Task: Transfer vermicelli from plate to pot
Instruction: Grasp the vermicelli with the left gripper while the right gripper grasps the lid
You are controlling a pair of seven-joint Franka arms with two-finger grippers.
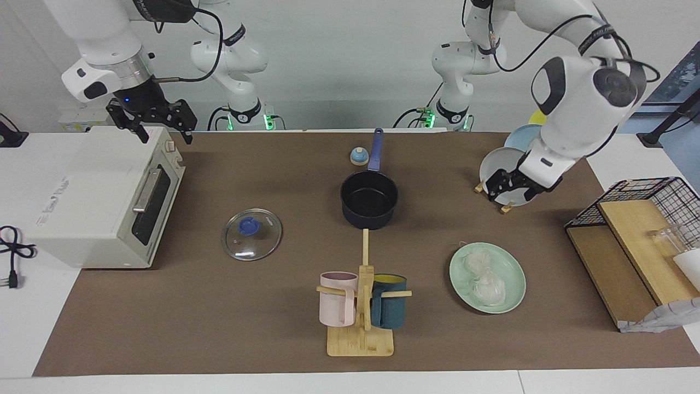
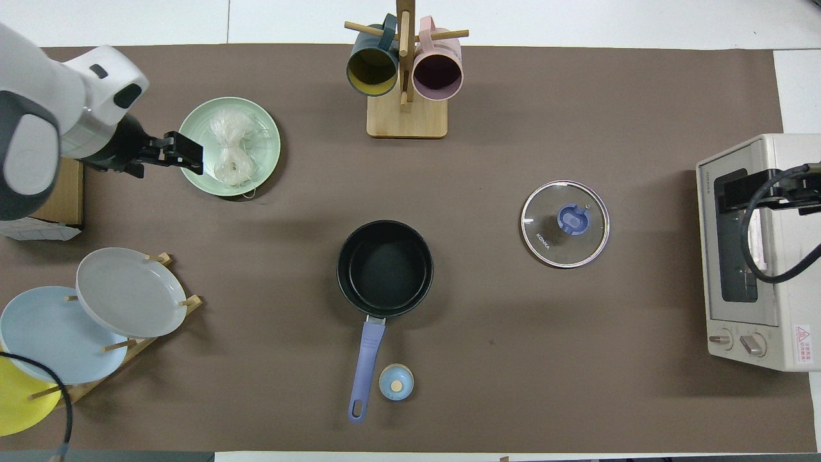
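The mug rack (image 1: 361,306) stands farthest from the robots, with the plate (image 1: 511,268) beside it toward the left arm's end of the tabletop (image 1: 219,328). The vermicelli (image 1: 484,279) lies on the plate. The pot (image 1: 369,200) sits nearer the robots, empty. The left claw (image 1: 506,191) hangs up in the air, apparently released, roughly between the dish rack and the plate. The right claw (image 1: 164,123) waits over the toaster oven (image 1: 104,197), released.

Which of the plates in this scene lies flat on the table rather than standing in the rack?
The mint-green plate holding the vermicelli. The grey plate, light-blue plate and yellow plate all lean in the wooden rack.
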